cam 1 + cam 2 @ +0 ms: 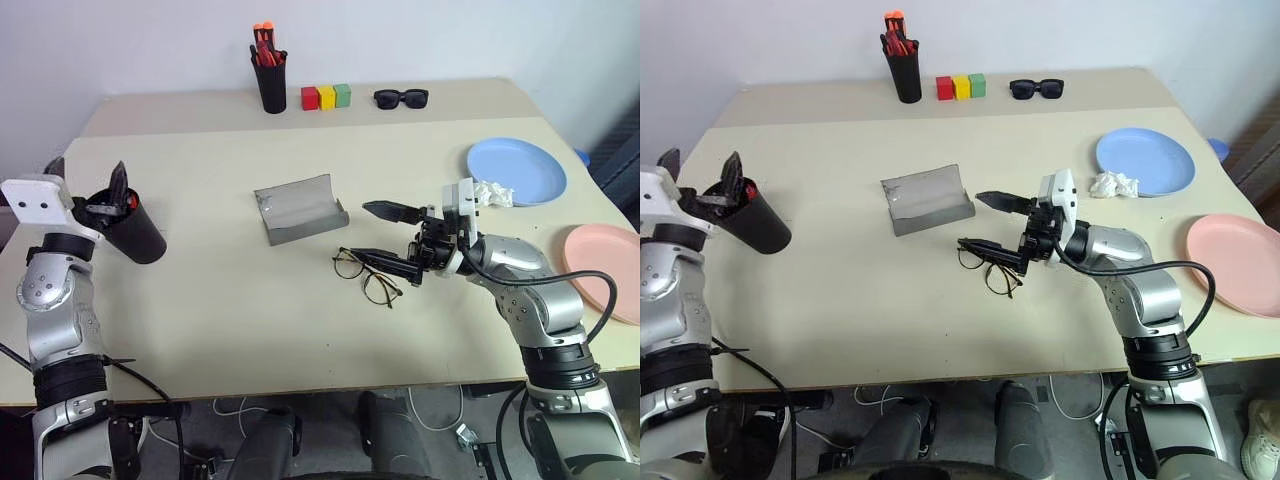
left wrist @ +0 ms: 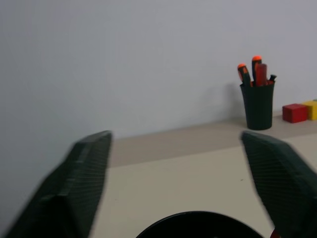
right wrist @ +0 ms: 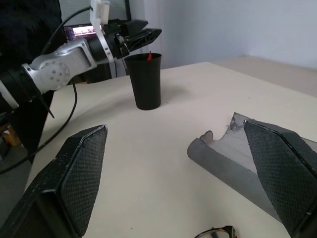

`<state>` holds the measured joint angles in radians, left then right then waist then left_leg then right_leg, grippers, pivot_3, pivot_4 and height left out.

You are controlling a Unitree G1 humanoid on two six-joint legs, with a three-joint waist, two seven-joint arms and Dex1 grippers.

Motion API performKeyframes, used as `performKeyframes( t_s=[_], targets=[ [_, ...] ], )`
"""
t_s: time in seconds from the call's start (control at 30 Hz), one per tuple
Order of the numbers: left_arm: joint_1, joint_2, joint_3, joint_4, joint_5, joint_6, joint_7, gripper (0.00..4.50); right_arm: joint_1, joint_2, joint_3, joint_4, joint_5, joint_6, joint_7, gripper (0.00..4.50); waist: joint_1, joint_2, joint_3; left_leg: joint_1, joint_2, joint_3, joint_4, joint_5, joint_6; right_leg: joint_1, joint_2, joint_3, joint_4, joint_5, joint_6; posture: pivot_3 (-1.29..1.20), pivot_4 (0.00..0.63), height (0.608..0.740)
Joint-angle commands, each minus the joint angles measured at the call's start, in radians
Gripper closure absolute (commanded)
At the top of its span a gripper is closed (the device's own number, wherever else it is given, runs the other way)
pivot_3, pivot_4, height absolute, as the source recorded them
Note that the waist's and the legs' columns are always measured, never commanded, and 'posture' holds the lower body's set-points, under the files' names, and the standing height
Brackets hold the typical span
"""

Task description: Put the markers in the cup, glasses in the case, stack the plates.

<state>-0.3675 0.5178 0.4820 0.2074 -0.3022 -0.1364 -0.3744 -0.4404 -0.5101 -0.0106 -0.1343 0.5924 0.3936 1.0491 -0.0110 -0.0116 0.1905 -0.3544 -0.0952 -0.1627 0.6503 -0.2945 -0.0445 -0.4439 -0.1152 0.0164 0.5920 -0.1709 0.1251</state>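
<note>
right gripper (image 1: 388,236) wide open, empty, over glasses (image 1: 366,274) | glasses at 5 o'clock of case (image 1: 299,208) | light, fragile wire; grip bridge, not lenses

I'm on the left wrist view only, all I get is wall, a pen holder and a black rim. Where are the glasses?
Observer: The glasses lie on the table in front of the open case, just under the right pincer.
Operator: Is that pincer holding them?
Observer: No, it is open, not gripping them.
Operator: What is the black rim?
Observer: The cup, directly below your open left pincer; a red marker tip pokes out of it.
</note>
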Motion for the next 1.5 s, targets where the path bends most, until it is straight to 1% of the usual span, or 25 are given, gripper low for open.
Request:
performKeyframes(
  t_s=[0.03, 0.13, 0.17, 0.23, 0.3, 0.33, 0.4, 0.5, 0.53, 0.63, 0.73, 0.87, 0.93, 0.97, 1.03, 1.13, 1.27, 1.33, 1.43, 1.5],
  targets=[
    [-0.031, 0.022, -0.034, -0.133, -0.073, 0.062, -0.052, 0.07, -0.016, 0.007, -0.011, -0.016, 0.002, -0.027, 0.002, 0.0, 0.001, 0.0, 0.0, 0.0, 0.0, 0.0, 0.0, 0.0, 0.0, 0.0, 0.0, 0.0, 0.0, 0.0, 0.0, 0.0, 0.15, 0.74],
    [-0.099, 0.041, -0.13, -0.269, -0.221, 0.272, -0.152, 0.07, -0.026, 0.003, -0.019, -0.003, 0.005, -0.027, 0.004, 0.0, 0.005, 0.0, 0.0, -0.001, 0.001, -0.001, 0.001, 0.0, 0.0, 0.0, 0.0, 0.0, 0.0, 0.0, 0.0, 0.0, 0.15, 0.74],
    [-0.127, 0.049, -0.167, -0.296, -0.248, 0.336, -0.177, 0.07, -0.034, -0.001, -0.026, 0.007, 0.008, -0.025, 0.007, 0.0, 0.005, -0.001, 0.0, -0.001, 0.001, -0.001, 0.002, 0.0, 0.0, 0.0, 0.0, 0.0, 0.0, 0.0, 0.0, 0.0, 0.15, 0.74],
    [-0.178, 0.062, -0.229, -0.303, -0.251, 0.43, -0.202, 0.07, -0.052, -0.011, -0.042, 0.025, 0.015, -0.022, 0.011, 0.0, 0.001, -0.001, 0.0, -0.001, 0.0, -0.001, 0.003, 0.0, 0.0, 0.001, 0.0, 0.0, 0.001, 0.0, 0.001, 0.0, 0.15, 0.74],
    [-0.239, 0.072, -0.322, -0.259, -0.196, 0.504, -0.222, 0.07, -0.074, -0.024, -0.061, 0.045, 0.023, -0.018, 0.017, 0.0, -0.001, 0.0, 0.0, 0.0, -0.001, 0.0, 0.002, 0.0, 0.0, 0.001, 0.0, 0.0, 0.001, 0.0, 0.001, 0.0, 0.15, 0.74],
    [-0.262, 0.072, -0.361, -0.238, -0.171, 0.501, -0.248, 0.07, -0.081, -0.03, -0.065, 0.053, 0.024, -0.019, 0.021, 0.0, -0.002, 0.0, 0.0, 0.0, -0.002, 0.0, 0.002, 0.0, 0.0, 0.001, 0.0, 0.0, 0.001, 0.0, 0.001, 0.0, 0.15, 0.74],
    [-0.336, 0.03, -0.428, -0.147, -0.137, 0.54, -0.248, 0.07, -0.09, -0.039, -0.07, 0.071, 0.011, -0.029, 0.025, 0.0, -0.005, 0.0, 0.0, 0.001, -0.001, 0.0, 0.001, 0.0, 0.0, 0.001, 0.0, 0.0, 0.001, 0.0, 0.001, 0.0, 0.15, 0.74],
    [-0.434, -0.02, -0.593, 0.048, -0.007, 0.581, -0.287, 0.07, -0.087, -0.037, -0.069, 0.074, -0.003, -0.039, 0.023, 0.0, -0.002, 0.0, 0.0, 0.001, -0.001, 0.0, 0.0, 0.0, 0.0, 0.001, 0.001, 0.0, 0.001, 0.0, 0.0, 0.0, 0.15, 0.74],
    [-0.448, -0.026, -0.622, 0.083, 0.019, 0.575, -0.307, 0.07, -0.085, -0.037, -0.067, 0.073, -0.006, -0.042, 0.021, 0.0, -0.002, 0.0, 0.0, 0.0, -0.001, 0.0, 0.001, 0.0, 0.0, 0.001, 0.001, 0.0, 0.001, 0.0, 0.001, 0.0, 0.15, 0.74],
    [-0.484, -0.091, -0.69, 0.206, 0.082, 0.519, -0.354, 0.07, -0.072, -0.031, -0.067, 0.046, -0.005, -0.042, 0.001, 0.0, -0.007, 0.0, 0.0, 0.0, -0.001, 0.001, 0.001, 0.0, 0.0, 0.0, 0.001, 0.0, 0.0, 0.0, 0.001, 0.0, 0.15, 0.74],
    [-0.488, -0.141, -0.713, 0.257, 0.106, 0.521, -0.382, 0.07, -0.055, -0.03, -0.068, 0.017, -0.002, -0.038, -0.015, 0.0, -0.004, 0.0, 0.0, -0.001, -0.001, 0.001, 0.0, 0.001, -0.002, -0.001, 0.001, 0.0, 0.0, 0.001, 0.001, 0.0, 0.15, 0.74],
    [-0.479, -0.171, -0.718, 0.27, 0.134, 0.527, -0.393, 0.07, -0.037, -0.033, -0.07, -0.004, -0.005, -0.04, -0.035, 0.0, -0.003, 0.0, 0.0, -0.001, -0.001, 0.001, 0.0, 0.0, 0.0, -0.001, 0.0, 0.0, -0.001, 0.001, 0.001, 0.0, 0.15, 0.74],
    [-0.465, -0.174, -0.74, 0.262, 0.154, 0.539, -0.414, 0.07, -0.03, -0.032, -0.074, -0.007, -0.004, -0.04, -0.045, 0.0, -0.002, 0.0, 0.0, -0.001, -0.001, 0.001, 0.0, 0.0, 0.001, 0.0, 0.0, 0.0, 0.0, 0.001, 0.001, 0.0, 0.15, 0.74],
    [-0.459, -0.174, -0.748, 0.257, 0.162, 0.549, -0.423, 0.29, -0.028, -0.032, -0.074, -0.009, -0.003, -0.041, -0.048, 0.0, -0.002, 0.0, 0.0, -0.001, -0.001, 0.001, 0.001, 0.0, 0.001, 0.0, 0.0, 0.0, 0.0, 0.001, 0.001, 0.0, 0.15, 0.74],
    [-0.445, -0.171, -0.765, 0.238, 0.169, 0.575, -0.454, 0.92, -0.023, -0.03, -0.07, -0.015, -0.004, -0.043, -0.052, 0.0, -0.003, 0.0, 0.0, -0.001, -0.001, 0.001, 0.001, 0.0, 0.001, 0.0, 0.0, 0.0, 0.0, 0.001, 0.001, 0.0, 0.15, 0.74],
    [-0.435, -0.176, -0.757, 0.217, 0.176, 0.597, -0.454, 2.37, -0.02, -0.027, -0.062, -0.018, -0.01, -0.048, -0.057, 0.0, -0.002, 0.0, 0.0, -0.001, -0.001, 0.001, 0.001, 0.0, 0.001, 0.0, 0.0, 0.0, 0.0, 0.001, 0.001, 0.0, 0.15, 0.74],
    [-0.431, -0.163, -0.752, 0.185, 0.176, 0.636, -0.476, 4.45, -0.026, -0.025, -0.062, -0.01, -0.014, -0.051, -0.057, 0.0, -0.002, 0.0, 0.0, -0.001, -0.001, 0.0, 0.001, 0.0, 0.001, 0.0, 0.0, 0.0, 0.0, 0.001, 0.001, 0.0, 0.15, 0.74],
    [-0.43, -0.142, -0.747, 0.166, 0.177, 0.657, -0.495, 4.45, -0.027, -0.026, -0.062, -0.007, -0.017, -0.053, -0.055, 0.0, -0.001, 0.0, 0.0, 0.0, -0.001, 0.0, 0.001, 0.0, 0.001, 0.0, 0.0, 0.0, 0.0, 0.001, 0.001, 0.0, 0.15, 0.74],
    [-0.418, -0.063, -0.754, 0.116, 0.172, 0.673, -0.594, 4.45, -0.025, -0.028, -0.061, -0.006, -0.02, -0.055, -0.052, 0.0, -0.007, 0.0, 0.0, 0.0, -0.001, 0.001, 0.001, 0.0, 0.001, 0.0, 0.001, 0.0, 0.0, 0.0, 0.001, 0.0, 0.15, 0.74],
    [-0.405, -0.006, -0.759, 0.083, 0.164, 0.653, -0.674, 4.45, -0.023, -0.029, -0.062, -0.006, -0.02, -0.053, -0.051, 0.0, -0.011, 0.0, 0.0, 0.0, -0.001, 0.001, 0.0, 0.0, 0.001, -0.001, 0.001, 0.0, 0.001, 0.0, 0.001, 0.0, 0.15, 0.74]
  ],
)
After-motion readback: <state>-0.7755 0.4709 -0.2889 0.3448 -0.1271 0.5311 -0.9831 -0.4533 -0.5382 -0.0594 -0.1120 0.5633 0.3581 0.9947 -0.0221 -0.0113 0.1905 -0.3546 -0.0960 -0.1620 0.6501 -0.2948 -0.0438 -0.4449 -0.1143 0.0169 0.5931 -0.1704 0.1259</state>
